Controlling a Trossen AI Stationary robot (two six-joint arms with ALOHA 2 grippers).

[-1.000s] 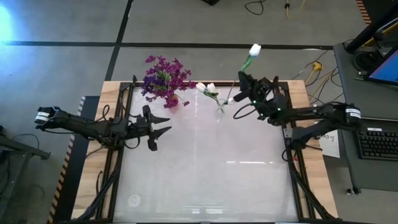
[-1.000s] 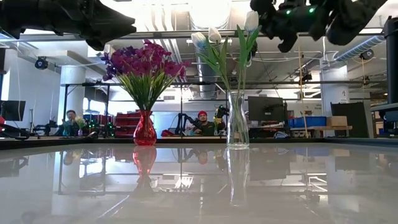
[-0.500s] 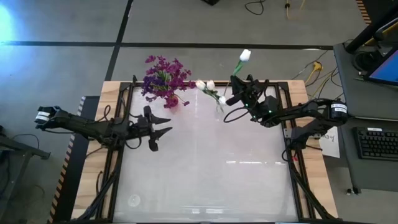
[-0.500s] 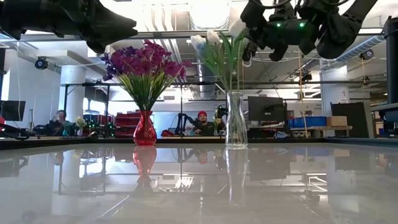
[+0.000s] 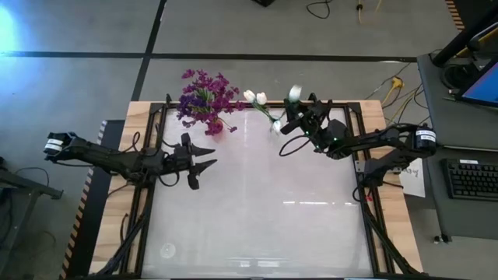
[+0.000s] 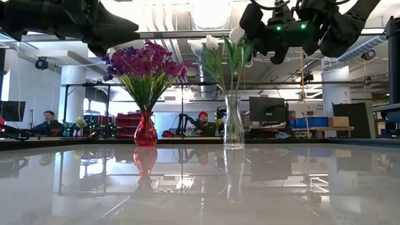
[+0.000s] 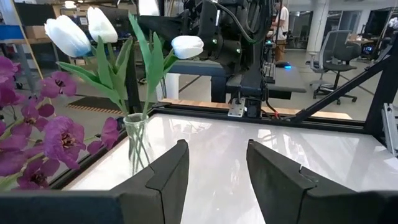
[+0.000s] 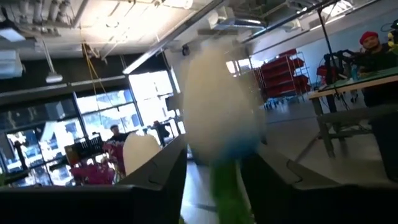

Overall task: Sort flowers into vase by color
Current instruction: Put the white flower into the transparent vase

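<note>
White tulip [image 8: 219, 130] is at the right gripper [image 5: 289, 123], fingers opening around its green stem just below the bud. Gripper sits at the table's far edge, right over the clear vase [image 6: 234, 122]; in the low view this bud [image 6: 237, 34] is level with the other buds above the vase mouth. Can't tell whether the stem end is inside the neck. Clear vase already holds three other white tulips [image 7: 78, 31] with green leaves. Red vase [image 6: 145, 129] stands left of it, well apart, packed with purple flowers [image 5: 204, 99]. Left gripper [image 5: 204, 162] hovers over the table's left side, near the red vase, fingers [image 7: 163, 180] spread apart, gripping nothing. White tabletop [image 5: 257, 218] is glossy and mirrors both vases. People sit in the room behind the table.
</note>
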